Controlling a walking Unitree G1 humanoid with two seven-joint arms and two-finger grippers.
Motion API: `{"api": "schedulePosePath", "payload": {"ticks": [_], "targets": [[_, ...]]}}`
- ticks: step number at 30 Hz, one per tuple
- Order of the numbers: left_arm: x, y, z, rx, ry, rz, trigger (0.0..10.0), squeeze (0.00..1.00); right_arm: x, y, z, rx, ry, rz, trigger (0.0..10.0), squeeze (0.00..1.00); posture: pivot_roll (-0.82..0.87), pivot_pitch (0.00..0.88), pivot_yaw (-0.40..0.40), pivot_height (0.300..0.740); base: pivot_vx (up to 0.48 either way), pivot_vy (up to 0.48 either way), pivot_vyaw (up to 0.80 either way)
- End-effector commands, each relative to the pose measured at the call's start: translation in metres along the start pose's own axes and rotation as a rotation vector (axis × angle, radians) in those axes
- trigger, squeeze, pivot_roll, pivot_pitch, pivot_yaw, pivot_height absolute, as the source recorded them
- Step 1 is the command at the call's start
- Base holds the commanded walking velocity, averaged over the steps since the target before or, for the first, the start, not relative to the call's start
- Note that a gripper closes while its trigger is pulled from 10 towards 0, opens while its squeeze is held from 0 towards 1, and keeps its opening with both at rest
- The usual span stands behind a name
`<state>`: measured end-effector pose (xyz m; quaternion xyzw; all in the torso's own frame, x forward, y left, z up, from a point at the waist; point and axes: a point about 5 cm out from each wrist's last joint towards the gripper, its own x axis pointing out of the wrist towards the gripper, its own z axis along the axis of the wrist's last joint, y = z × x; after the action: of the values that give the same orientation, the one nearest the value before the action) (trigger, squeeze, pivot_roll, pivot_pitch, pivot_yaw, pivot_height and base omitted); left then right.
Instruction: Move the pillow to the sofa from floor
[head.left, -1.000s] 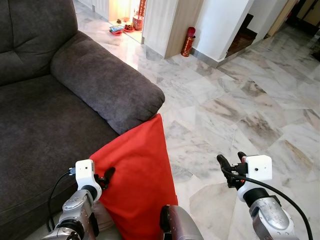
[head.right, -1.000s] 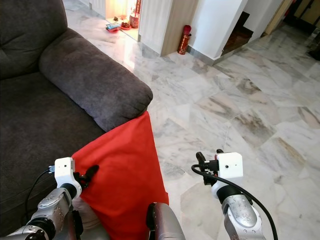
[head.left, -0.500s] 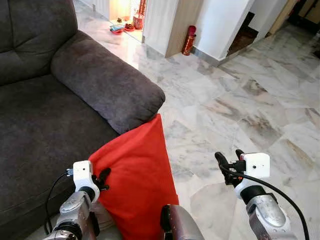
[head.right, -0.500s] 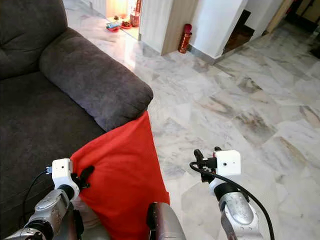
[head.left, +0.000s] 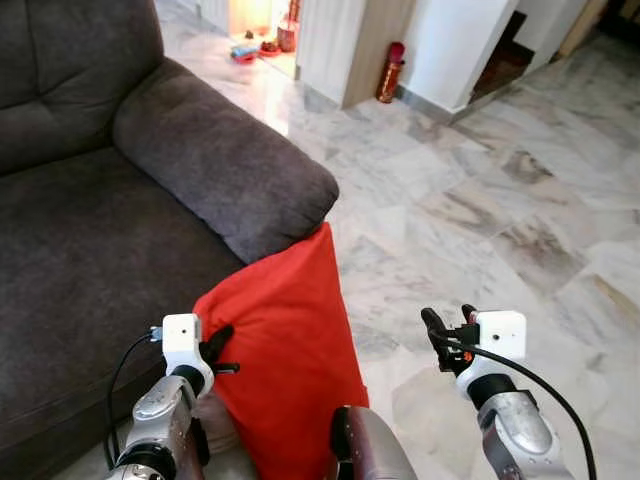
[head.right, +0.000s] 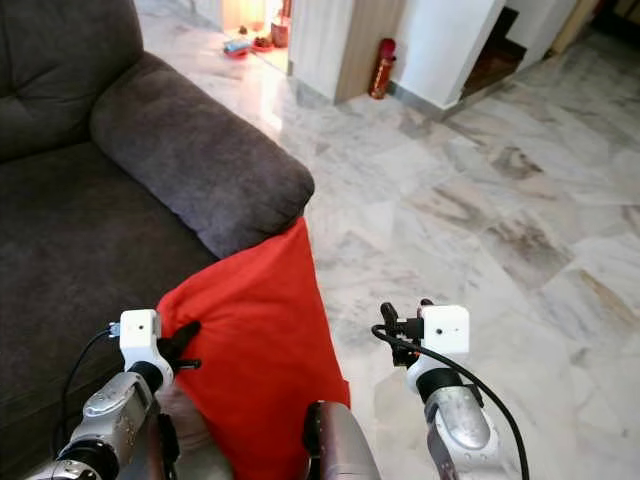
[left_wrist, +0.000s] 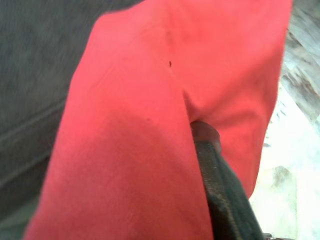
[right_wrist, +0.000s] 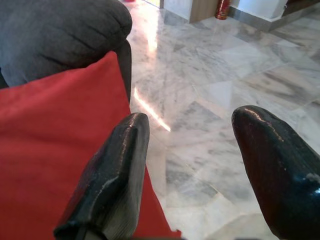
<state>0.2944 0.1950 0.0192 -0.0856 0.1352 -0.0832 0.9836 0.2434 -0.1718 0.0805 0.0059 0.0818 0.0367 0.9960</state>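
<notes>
A red pillow (head.left: 290, 340) stands on edge on the floor, leaning against the front corner of the dark grey sofa (head.left: 90, 230), its top corner under the armrest (head.left: 225, 165). My left gripper (head.left: 219, 349) is shut on the pillow's left edge; in the left wrist view red fabric (left_wrist: 130, 110) folds over one black finger (left_wrist: 215, 175). My right gripper (head.left: 447, 322) hovers open to the right of the pillow, over the marble, holding nothing. In the right wrist view its two fingers (right_wrist: 117, 170) stand apart, with the pillow (right_wrist: 50, 130) just beside them.
Marble floor (head.left: 500, 200) stretches to the right and ahead. A red cylinder (head.left: 390, 72) stands against the far wall by a wooden pillar (head.left: 375, 40). Small items (head.left: 250, 50) lie on the floor at the back. The sofa seat is bare.
The camera has shifted slightly. My right gripper has drifted a little toward the pillow. The left gripper keeps its hold on the pillow's edge.
</notes>
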Motion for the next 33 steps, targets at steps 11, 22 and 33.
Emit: {"api": "schedulePosePath", "payload": {"ticks": [11,22,33], "targets": [[0.013,-0.017,0.046,0.175,-0.141,-0.113,1.2,0.00,0.022,0.011,-0.007,0.043,-0.034,-0.036,10.0,0.00,0.02,0.000,-0.076,0.584,0.000,0.000,0.00],[0.012,-0.012,0.067,0.226,-0.209,-0.042,10.0,0.00,0.036,0.016,-0.015,0.024,-0.046,-0.039,10.0,0.00,0.04,0.000,-0.026,0.584,0.000,0.000,0.00],[0.011,-0.024,0.089,0.258,-0.310,-0.054,10.0,0.00,0.038,0.007,-0.012,0.014,-0.074,-0.069,10.0,0.00,0.04,0.000,-0.018,0.584,0.000,0.000,0.00]]}}
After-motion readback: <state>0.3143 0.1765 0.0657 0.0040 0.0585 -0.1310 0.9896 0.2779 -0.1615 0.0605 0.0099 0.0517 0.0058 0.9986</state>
